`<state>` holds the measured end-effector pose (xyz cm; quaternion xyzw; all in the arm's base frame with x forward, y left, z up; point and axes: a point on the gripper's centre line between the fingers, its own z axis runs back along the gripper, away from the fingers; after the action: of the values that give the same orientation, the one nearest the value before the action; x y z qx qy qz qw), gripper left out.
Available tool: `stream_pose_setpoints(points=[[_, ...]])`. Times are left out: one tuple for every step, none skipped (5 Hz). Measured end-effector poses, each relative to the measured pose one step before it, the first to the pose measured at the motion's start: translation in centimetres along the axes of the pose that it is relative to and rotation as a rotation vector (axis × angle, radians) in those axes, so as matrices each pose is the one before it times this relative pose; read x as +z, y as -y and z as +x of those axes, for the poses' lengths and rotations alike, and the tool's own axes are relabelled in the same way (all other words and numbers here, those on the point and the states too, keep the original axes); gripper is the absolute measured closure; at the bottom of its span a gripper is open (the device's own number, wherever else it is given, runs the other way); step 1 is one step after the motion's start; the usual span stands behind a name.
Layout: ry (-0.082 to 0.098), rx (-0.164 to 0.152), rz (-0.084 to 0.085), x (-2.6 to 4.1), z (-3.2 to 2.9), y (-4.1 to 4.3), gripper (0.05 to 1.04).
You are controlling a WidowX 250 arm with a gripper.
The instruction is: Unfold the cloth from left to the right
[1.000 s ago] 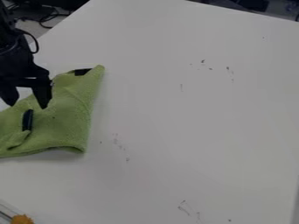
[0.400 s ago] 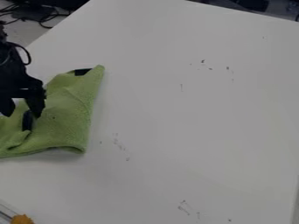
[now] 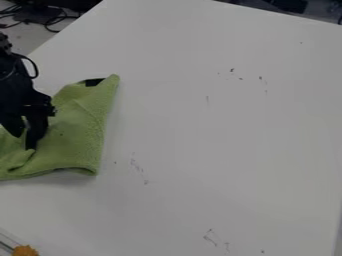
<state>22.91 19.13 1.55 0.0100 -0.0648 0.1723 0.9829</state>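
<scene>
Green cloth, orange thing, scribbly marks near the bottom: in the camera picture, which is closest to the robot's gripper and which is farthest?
1. Green cloth: closest, right by the gripper, at the left.
2. Orange thing: in the bottom left corner.
3. Scribbly marks: farthest, near the bottom, right of the middle.

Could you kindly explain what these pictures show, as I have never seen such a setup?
The black machine is a robot arm, coming in at the picture's left. Its two-finger gripper hangs down over a green cloth, fingers closing on a fold of it. The view comes from a fixed camera looking down at a slant on a white table. The cloth lies at the left, rumpled and partly folded, with a dark patch near its top corner. A fuzzy orange thing shows at the lower left. The job is to unfold the cloth.
</scene>
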Motion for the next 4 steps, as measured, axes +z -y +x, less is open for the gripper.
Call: stream_pose_setpoints(points=[[-0.0084, -0.0036, -0.0111, -0.298, 0.022, 0.146, 0.778], [-0.0191, -0.0109, 0.0177, 0.324, 0.259, 0.033, 0.935], [-0.0051, -0.0146, 0.0276, 0.901, 0.329, 0.281, 1.018], [0.0366, -0.0123, 0.0413, 2.054, 0.856, 0.360, 1.027]])
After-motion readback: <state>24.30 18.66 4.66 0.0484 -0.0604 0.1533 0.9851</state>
